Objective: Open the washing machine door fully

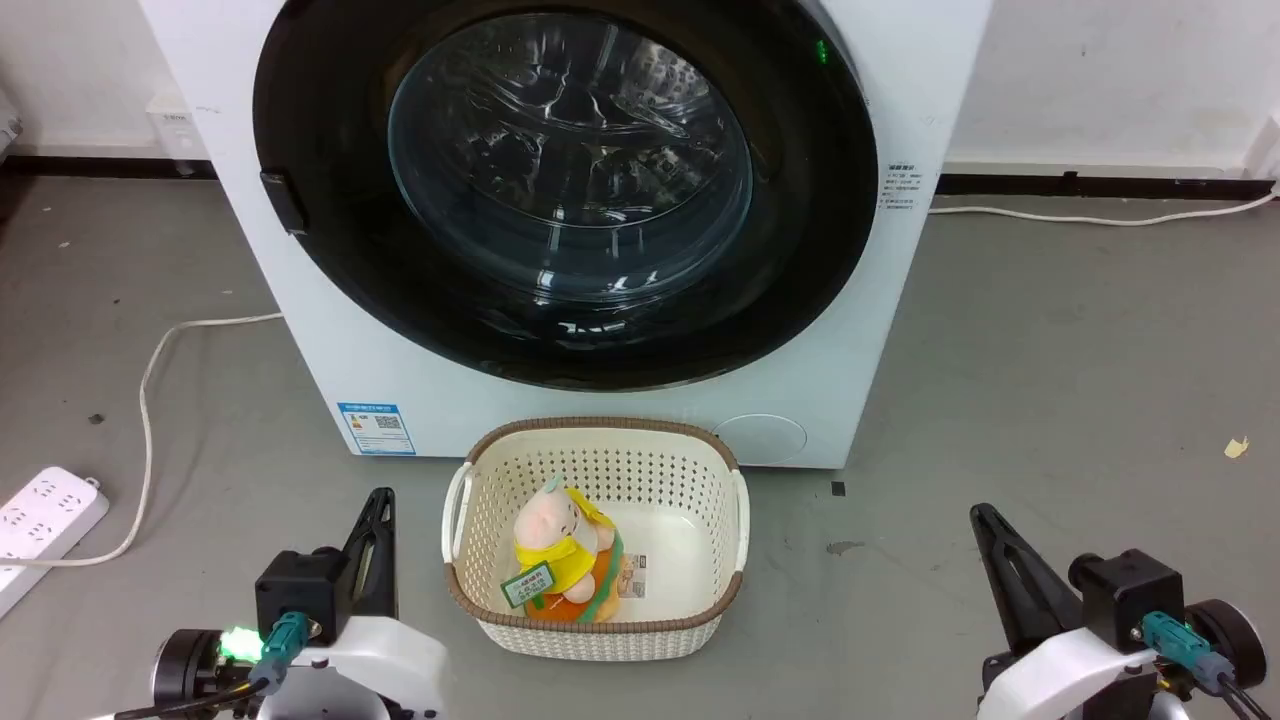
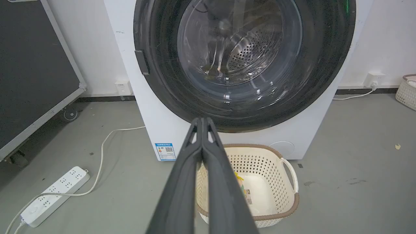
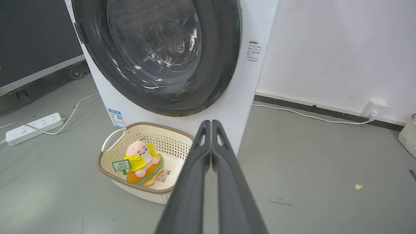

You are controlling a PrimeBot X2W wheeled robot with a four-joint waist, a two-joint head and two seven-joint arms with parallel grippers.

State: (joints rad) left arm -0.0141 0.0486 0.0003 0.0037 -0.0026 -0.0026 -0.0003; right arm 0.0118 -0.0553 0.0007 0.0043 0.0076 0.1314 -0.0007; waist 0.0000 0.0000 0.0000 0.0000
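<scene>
All views toward the washing machine

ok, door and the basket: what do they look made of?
Washing machine door: rim looks like glossy black plastic, sharp reflections; centre bowl clear, probably glass, see-through with highlights. Basket: likely matte cream plastic, moulded perforations, brown trim.

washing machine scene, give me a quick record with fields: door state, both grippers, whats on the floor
door: washing machine door shut, flush with the washing machine
handle side: dark tab on the rim's left edge in the head view
left arm: left gripper shut, empty, low, clear of the machine
right arm: right gripper shut, empty, low, clear of the machine
basket: cream basket on the floor before the machine, plush toy inside
floor: white power strip at left
</scene>
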